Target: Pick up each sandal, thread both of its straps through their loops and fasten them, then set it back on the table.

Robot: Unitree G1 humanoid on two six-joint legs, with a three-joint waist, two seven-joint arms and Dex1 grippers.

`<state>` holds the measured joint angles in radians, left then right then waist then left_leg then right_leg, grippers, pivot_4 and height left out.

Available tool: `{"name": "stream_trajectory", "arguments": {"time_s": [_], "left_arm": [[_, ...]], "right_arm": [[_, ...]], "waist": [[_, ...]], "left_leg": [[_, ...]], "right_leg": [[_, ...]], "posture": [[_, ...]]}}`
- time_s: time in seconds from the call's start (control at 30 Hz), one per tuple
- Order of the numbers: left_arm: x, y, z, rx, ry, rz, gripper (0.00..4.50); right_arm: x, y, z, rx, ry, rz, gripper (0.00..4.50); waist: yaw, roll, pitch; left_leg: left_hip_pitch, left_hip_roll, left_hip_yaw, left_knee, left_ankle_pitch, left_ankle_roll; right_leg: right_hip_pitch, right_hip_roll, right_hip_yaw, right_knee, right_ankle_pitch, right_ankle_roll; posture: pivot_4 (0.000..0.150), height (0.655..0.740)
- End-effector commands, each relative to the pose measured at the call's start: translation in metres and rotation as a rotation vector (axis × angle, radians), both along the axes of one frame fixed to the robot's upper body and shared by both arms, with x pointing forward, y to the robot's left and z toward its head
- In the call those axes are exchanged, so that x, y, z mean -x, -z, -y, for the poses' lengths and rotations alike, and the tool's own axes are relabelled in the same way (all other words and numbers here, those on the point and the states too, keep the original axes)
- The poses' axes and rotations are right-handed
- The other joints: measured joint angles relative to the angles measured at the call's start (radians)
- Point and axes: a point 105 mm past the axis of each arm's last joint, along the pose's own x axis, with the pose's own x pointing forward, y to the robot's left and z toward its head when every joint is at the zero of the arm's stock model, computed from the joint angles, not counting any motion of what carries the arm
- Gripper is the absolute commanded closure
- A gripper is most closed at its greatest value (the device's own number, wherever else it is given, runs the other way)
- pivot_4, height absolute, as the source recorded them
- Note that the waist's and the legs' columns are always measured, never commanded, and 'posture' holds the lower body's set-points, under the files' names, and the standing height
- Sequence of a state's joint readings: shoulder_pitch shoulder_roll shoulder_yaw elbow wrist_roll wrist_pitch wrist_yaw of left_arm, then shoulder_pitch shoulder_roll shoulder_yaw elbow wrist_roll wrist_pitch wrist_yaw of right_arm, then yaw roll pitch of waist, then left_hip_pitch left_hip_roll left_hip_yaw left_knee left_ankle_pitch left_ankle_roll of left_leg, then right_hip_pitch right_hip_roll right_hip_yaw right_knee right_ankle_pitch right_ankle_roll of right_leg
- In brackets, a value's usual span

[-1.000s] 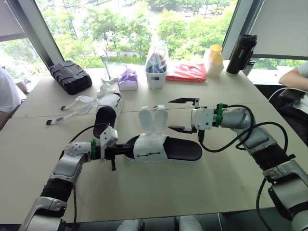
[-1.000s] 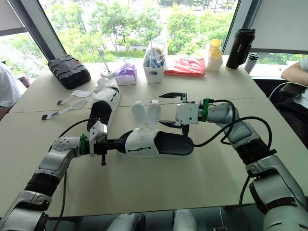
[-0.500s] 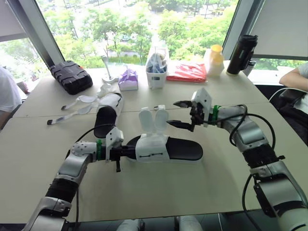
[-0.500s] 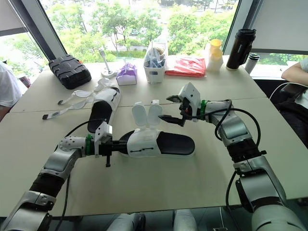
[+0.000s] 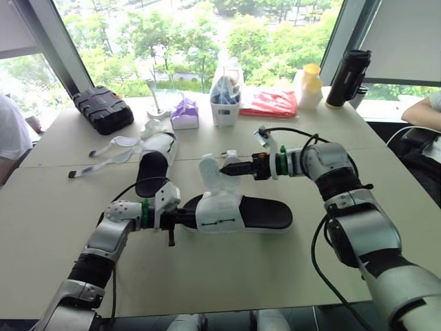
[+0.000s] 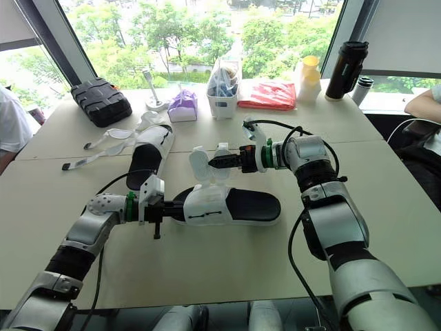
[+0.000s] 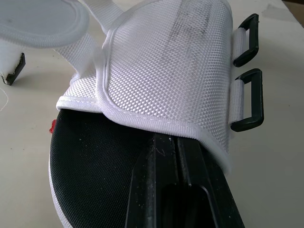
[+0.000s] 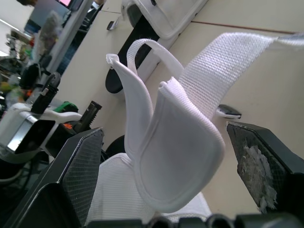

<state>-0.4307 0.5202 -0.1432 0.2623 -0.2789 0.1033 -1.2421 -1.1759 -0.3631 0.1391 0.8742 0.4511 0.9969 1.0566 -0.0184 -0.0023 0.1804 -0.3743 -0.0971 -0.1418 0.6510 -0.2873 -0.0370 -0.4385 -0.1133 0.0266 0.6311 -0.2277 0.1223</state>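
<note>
The near sandal (image 5: 238, 212) has a black sole and a white upper, and lies on the table (image 5: 227, 276). Its two white straps (image 5: 212, 170) stand upright, unthreaded. Two black loops (image 7: 249, 102) hang on the side of the upper. My left gripper (image 5: 180, 218) is shut on the sandal's toe end, both fingers (image 7: 183, 190) lying on the footbed under the upper. My right gripper (image 5: 230, 167) is open, its fingers (image 8: 76, 175) either side of one raised strap (image 8: 175, 152) without touching it. The second sandal (image 5: 155, 162) lies at the back left with its straps (image 5: 114, 147) loose.
Along the far edge stand a black case (image 5: 101, 109), a purple tissue box (image 5: 183, 114), a white holder (image 5: 224, 96), a red bag (image 5: 269, 103), a yellow-lidded bottle (image 5: 307, 86) and a black flask (image 5: 346, 77). A person's arm (image 5: 420, 110) rests at the right edge.
My right gripper has rolled and moved left to the raised straps, and now straddles one. My left gripper stays shut on the toe; the sandal has barely shifted.
</note>
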Motion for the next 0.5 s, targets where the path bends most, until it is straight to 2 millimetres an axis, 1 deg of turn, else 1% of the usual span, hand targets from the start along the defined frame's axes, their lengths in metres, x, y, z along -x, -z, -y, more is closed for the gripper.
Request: {"name": "stream_trajectory", "arguments": {"time_s": [0.03, 0.2, 0.5], "left_arm": [[0.004, 0.001, 0.002, -0.014, 0.011, -0.004, 4.47], [0.007, 0.001, 0.002, -0.014, 0.009, -0.006, 4.47], [0.007, 0.000, 0.003, -0.009, 0.003, -0.003, 4.47]], "right_arm": [[-0.011, -0.023, -0.012, -0.082, 0.027, 0.028, 0.06], [-0.023, -0.028, -0.019, -0.140, 0.108, 0.021, 0.06], [-0.036, -0.034, -0.028, -0.181, 0.211, 0.044, 0.06]], "waist": [[-0.001, 0.000, 0.000], [-0.001, 0.000, 0.000], [-0.005, 0.000, 0.000]], "left_leg": [[0.000, 0.000, 0.000, 0.000, 0.000, 0.000], [0.000, 0.000, 0.000, 0.000, 0.001, -0.001], [-0.001, 0.000, 0.000, -0.001, 0.001, -0.001]], "right_leg": [[0.000, 0.000, 0.000, 0.000, 0.000, 0.000], [0.000, 0.000, 0.000, 0.000, 0.000, 0.000], [-0.002, 0.000, 0.001, 0.001, 0.000, 0.000]], "posture": [[0.150, 0.7400], [0.150, 0.7400], [0.150, 0.7400]]}}
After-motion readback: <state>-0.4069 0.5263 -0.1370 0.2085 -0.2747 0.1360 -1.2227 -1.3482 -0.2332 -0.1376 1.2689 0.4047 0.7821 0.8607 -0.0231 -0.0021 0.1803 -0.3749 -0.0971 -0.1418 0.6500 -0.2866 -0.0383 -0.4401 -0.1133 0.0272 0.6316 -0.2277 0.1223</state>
